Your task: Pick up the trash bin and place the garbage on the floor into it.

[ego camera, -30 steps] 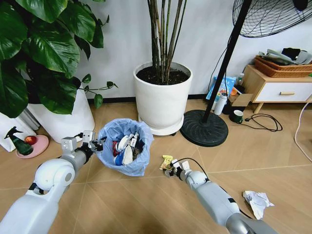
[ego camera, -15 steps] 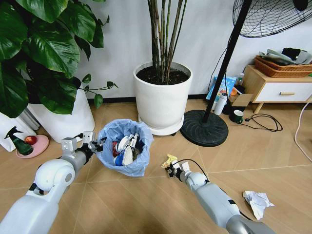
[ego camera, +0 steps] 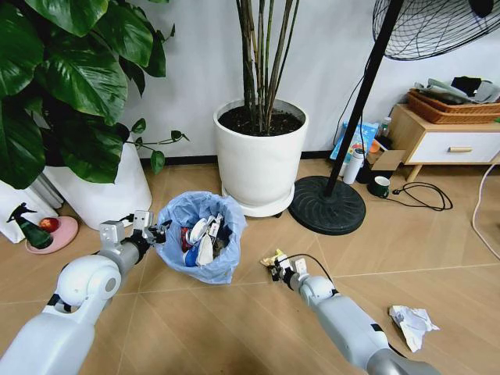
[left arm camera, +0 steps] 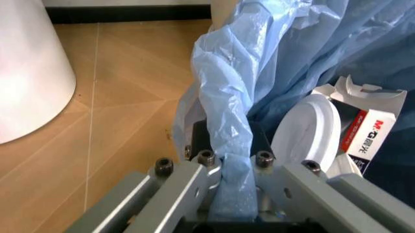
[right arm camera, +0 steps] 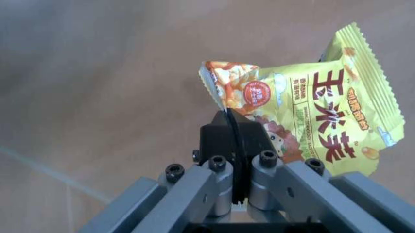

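The trash bin (ego camera: 201,237), held up off the floor (ego camera: 234,320), is gripped at its bag-lined rim by the left gripper (left arm camera: 230,162). A yellow snack wrapper (right arm camera: 311,119) is pinched by the right gripper (right arm camera: 236,160) just beside the bin.

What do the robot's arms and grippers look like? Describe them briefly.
Both arms are smooth, glossy white, rounded shells with dark seams at the joints. The left gripper and right gripper have grey metal fingers with black screws and black pads. A thin black cable loops by the right wrist.
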`<state>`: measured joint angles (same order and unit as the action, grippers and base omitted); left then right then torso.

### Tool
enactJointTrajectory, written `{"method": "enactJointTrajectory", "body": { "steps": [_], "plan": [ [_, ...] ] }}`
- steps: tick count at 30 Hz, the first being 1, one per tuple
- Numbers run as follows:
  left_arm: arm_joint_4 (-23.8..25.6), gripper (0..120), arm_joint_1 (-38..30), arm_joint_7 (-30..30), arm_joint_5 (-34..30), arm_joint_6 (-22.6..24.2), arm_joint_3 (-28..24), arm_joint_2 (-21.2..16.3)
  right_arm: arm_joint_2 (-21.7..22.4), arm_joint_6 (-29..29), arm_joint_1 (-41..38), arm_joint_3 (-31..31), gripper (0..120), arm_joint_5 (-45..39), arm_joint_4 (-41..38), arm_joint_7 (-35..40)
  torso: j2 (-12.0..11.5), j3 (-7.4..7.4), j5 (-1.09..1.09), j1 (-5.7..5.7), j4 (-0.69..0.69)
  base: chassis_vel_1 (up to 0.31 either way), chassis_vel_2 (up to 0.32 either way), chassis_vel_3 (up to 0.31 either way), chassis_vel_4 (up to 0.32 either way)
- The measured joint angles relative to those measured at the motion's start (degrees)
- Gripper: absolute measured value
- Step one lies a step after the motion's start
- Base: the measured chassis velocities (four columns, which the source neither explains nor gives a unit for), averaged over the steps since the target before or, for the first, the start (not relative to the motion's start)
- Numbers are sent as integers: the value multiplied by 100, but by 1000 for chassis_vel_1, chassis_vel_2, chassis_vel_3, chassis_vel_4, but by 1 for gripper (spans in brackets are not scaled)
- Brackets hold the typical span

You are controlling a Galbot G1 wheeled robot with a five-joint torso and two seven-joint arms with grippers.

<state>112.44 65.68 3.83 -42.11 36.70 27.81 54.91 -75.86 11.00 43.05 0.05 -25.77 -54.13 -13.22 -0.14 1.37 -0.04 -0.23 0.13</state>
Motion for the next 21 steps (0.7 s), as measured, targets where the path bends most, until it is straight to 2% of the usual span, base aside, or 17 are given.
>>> {"method": "enactJointTrajectory", "body": {
  "steps": [3, 5, 15, 19, 21],
  "plan": [
    [-2, 0, 0, -4, 26, 0, -2, 20, 97, 75, 31, 27, 0, -188, -314, 74, 0, 0, -1, 0, 0, 0, 0, 0, 0],
    [-10, 0, -2, -9, 49, 0, -16, 47, 244, 178, 121, 89, 0, -375, -816, 140, 0, 0, 0, 0, 0, 0, 0, 0, 0],
    [-6, 0, 49, -24, 83, 0, -10, 85, 673, 122, 224, 504, 0, -522, -2301, 173, 0, 0, 0, 0, 0, 0, 0, 0, 0],
    [-46, 0, 59, -44, 100, -2, 1, 58, 1065, 258, 160, 539, 0, -848, -3195, 211, 0, 0, 0, 0, 1, 0, 0, 0, 0],
    [-49, 0, 59, -44, 102, -2, -2, 57, 1089, 272, 146, 539, 0, -878, -3261, 218, 0, 0, 0, 0, 0, 0, 0, 0, 0]
  ]
}}
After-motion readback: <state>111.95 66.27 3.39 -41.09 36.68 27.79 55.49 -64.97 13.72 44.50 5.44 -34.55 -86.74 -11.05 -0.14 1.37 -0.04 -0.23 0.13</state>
